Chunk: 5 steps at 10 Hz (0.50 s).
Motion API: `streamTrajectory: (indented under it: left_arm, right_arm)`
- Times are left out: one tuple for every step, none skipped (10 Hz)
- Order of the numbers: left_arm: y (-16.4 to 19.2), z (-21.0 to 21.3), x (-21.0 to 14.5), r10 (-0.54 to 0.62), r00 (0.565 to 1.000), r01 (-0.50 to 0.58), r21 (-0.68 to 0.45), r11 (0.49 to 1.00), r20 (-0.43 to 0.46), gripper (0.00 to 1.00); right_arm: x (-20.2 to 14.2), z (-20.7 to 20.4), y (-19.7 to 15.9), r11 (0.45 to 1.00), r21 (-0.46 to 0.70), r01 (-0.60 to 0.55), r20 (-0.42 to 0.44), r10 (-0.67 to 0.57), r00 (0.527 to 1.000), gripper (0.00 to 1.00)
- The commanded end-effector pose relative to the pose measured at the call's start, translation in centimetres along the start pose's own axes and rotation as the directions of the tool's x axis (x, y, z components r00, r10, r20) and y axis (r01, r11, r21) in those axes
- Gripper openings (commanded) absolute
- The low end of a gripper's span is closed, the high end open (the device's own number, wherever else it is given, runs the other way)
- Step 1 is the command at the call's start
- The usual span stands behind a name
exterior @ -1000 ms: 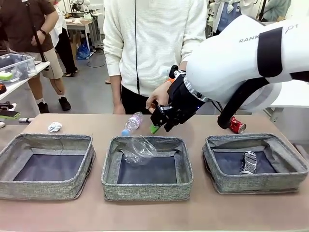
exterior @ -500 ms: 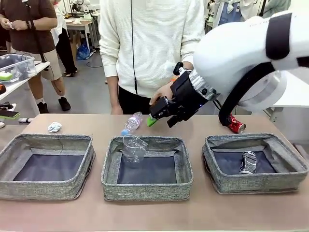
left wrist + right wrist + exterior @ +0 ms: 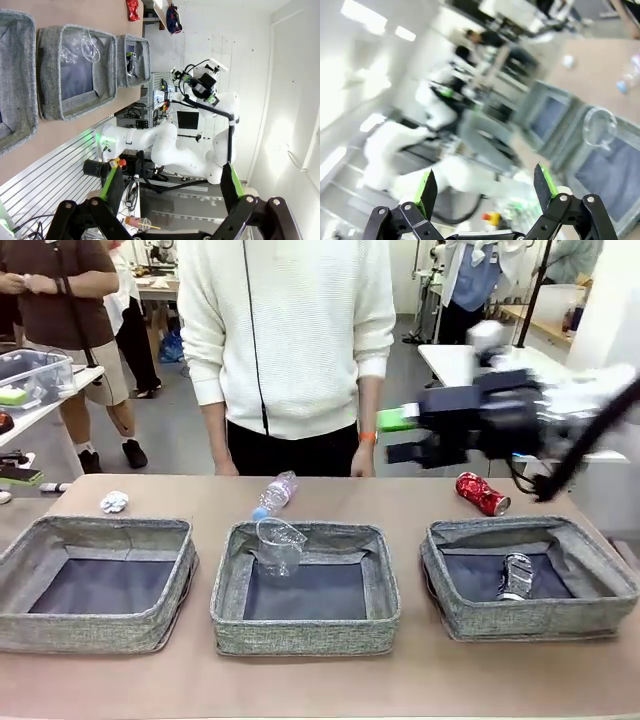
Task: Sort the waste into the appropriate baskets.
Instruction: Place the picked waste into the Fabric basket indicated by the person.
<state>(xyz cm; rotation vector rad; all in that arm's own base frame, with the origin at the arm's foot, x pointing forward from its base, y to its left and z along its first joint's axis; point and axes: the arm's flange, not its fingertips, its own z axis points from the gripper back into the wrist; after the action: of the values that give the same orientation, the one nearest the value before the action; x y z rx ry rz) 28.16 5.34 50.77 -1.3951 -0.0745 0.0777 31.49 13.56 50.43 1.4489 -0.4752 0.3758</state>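
Now: cup in middle bin, three items out on the table

Right gripper (image 3: 398,436) was up over the table's far right part, motion-blurred, jaws wide with nothing between them. Left gripper (image 3: 172,185) hung well away from the bins, also wide and empty.

Clear plastic cup (image 3: 277,545) leaned on the far wall inside the middle bin (image 3: 305,635). Crushed silver can (image 3: 515,576) lay in the right bin (image 3: 530,620). Left bin (image 3: 90,630) held nothing.

Bottle with blue cap (image 3: 275,494), red can (image 3: 482,493) and paper ball (image 3: 114,502) lay on the table (image 3: 400,680) behind the bins.

Risks, as judged:
- The bottle and red can are round and lying down, so an off-centre pinch could roll them away.
- The red can sat near the right bin's soft far wall, so a finger could snag the fabric.
- A person in a white sweater (image 3: 290,340) stood at the far edge, right behind the bottle, so a reach there comes near their hands.
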Motion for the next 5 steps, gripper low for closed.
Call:
streamTrajectory:
  left_arm:
    - [-0.2,0.0,-0.1,-0.022,1.000,0.022,-0.017,1.000,0.001,1.00]
    - [-0.2,0.0,-0.1,-0.022,1.000,0.022,-0.017,1.000,0.001,1.00]
    - [-0.2,0.0,-0.1,-0.022,1.000,0.022,-0.017,1.000,0.001,1.00]
    - [-0.2,0.0,-0.1,-0.022,1.000,0.022,-0.017,1.000,0.001,1.00]
    - [-0.2,0.0,-0.1,-0.022,1.000,0.022,-0.017,1.000,0.001,1.00]
  right_arm:
    - [-3.3,6.5,-2.8,0.911,0.156,0.382,-0.012,-0.385,0.923,1.00]
    - [-3.8,8.0,-2.6,0.848,0.102,0.520,0.026,-0.525,0.851,1.00]
    - [-4.2,8.4,-2.3,0.767,0.042,0.640,0.009,-0.641,0.768,1.00]
    - [-4.7,7.9,-2.2,0.729,-0.036,0.684,-0.064,-0.684,0.726,1.00]
    - [-5.0,6.6,-2.5,0.752,-0.139,0.644,-0.204,-0.658,0.724,1.00]
